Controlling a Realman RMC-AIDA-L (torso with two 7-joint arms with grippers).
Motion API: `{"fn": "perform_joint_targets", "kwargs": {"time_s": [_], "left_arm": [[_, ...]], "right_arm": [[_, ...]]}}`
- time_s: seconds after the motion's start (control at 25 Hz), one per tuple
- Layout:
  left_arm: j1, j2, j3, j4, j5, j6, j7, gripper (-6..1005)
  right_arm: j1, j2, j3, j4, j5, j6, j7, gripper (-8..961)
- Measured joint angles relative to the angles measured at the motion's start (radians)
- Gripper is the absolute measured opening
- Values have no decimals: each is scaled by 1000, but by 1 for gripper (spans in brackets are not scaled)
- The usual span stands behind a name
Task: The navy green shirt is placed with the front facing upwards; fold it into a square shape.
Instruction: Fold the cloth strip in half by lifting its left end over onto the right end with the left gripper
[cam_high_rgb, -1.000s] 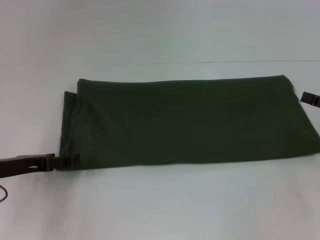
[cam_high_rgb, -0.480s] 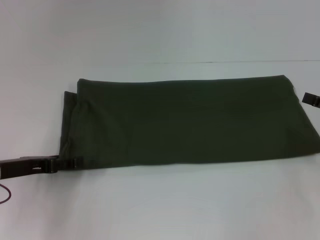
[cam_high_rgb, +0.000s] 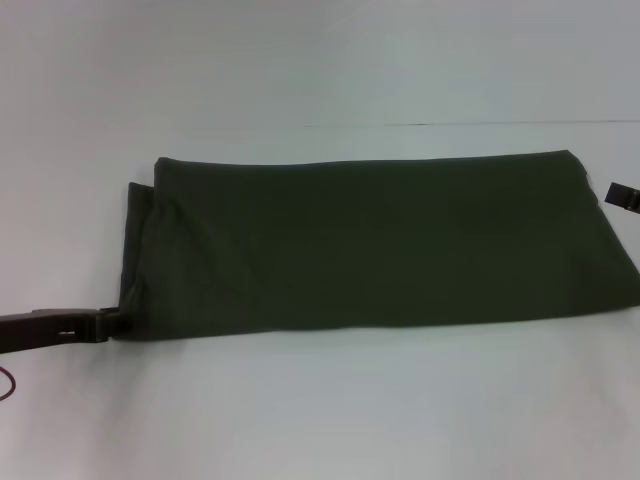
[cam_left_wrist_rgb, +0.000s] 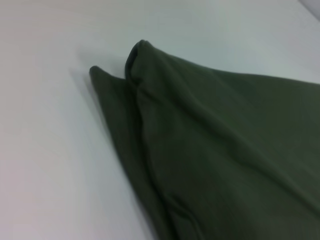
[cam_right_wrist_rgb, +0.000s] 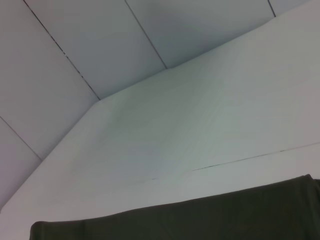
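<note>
The navy green shirt (cam_high_rgb: 380, 245) lies folded into a long band across the white table, plain green side up, with no lettering showing. Its left end shows two stacked layers (cam_left_wrist_rgb: 135, 90). My left gripper (cam_high_rgb: 118, 322) sits low at the shirt's near-left corner, right at the cloth's edge. Only a small dark piece of my right gripper (cam_high_rgb: 622, 195) shows, just off the shirt's far-right corner. The right wrist view takes in the shirt's far edge (cam_right_wrist_rgb: 200, 220) and bare table beyond.
The white table (cam_high_rgb: 320, 420) runs on all sides of the shirt, with a thin seam line (cam_high_rgb: 480, 124) behind it. A red cable (cam_high_rgb: 8, 385) curls at the left edge. Grey wall panels (cam_right_wrist_rgb: 100, 40) stand past the table's far side.
My left gripper has partly closed at the shirt's near-left corner. The right gripper's visible piece has stayed in place. The shirt has not moved.
</note>
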Motion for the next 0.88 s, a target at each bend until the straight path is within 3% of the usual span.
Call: {"fn": "perform_joint_targets", "kwargs": {"time_s": [0.44,0.76,0.88], "left_arm": [[-11,-2,0,4,41,-17,-12,357],[-11,-2,0,5,41,-14,-15,-3],[-11,-2,0,7,41,-14,-15,0]], "right_arm": [[-8,0,0,0,0,-2,0,947],[-11,0,-2,0,-3,3,3,946],[-7,-6,-9,0,-39,17,31,946]]}}
